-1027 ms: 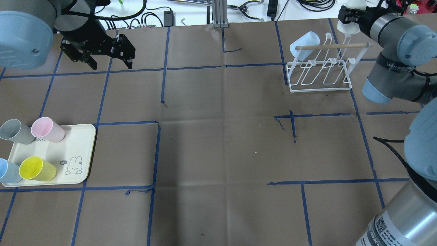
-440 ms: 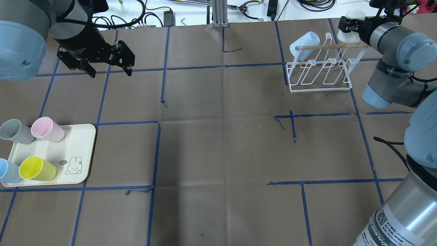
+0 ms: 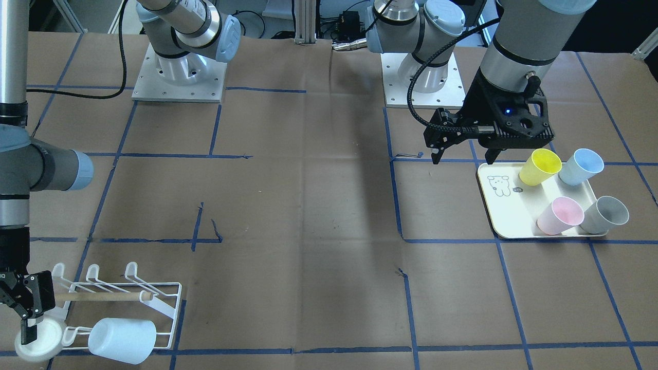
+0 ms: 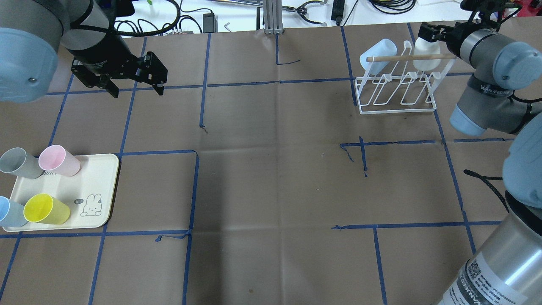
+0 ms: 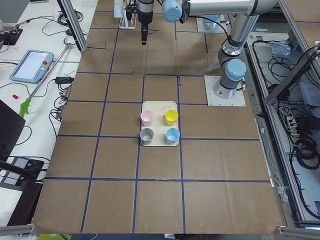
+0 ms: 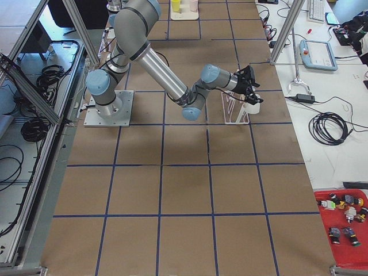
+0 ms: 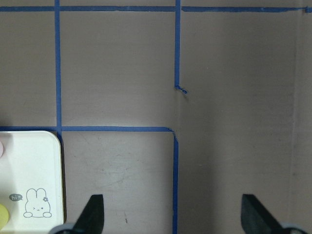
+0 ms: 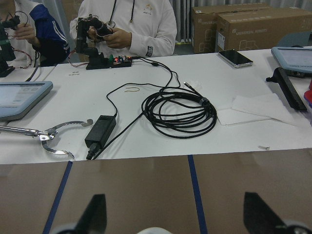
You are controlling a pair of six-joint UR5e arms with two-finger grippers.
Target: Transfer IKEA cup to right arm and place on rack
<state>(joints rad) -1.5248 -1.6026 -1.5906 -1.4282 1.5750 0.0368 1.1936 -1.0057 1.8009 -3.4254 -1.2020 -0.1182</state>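
The white wire rack [image 4: 397, 111] stands at the far right, at the near left in the front view [image 3: 175, 303]. A pale blue cup [image 4: 378, 53] hangs on its left end. A white cup [image 4: 424, 57] rests mouth-down at the rack's right end, behind the wooden dowel [image 4: 402, 58]; it also shows in the front view [image 3: 41, 345]. My right gripper [image 4: 427, 33] hovers just over that cup, and its jaws stand wide apart in the right wrist view. My left gripper [image 4: 137, 89] is open and empty, high over the table's far left.
A cream tray [image 4: 97, 190] with a rabbit drawing lies at the near left. It holds a yellow cup [image 4: 45, 209], a pink cup [image 4: 59, 161], a grey cup [image 4: 19, 163] and a blue cup [image 4: 9, 212]. Cables and tools lie beyond the table's far edge.
The white cup has come down from above the rack's right end onto the rack. My right gripper shifted slightly toward the near side. My left gripper drifted a little toward the near side.
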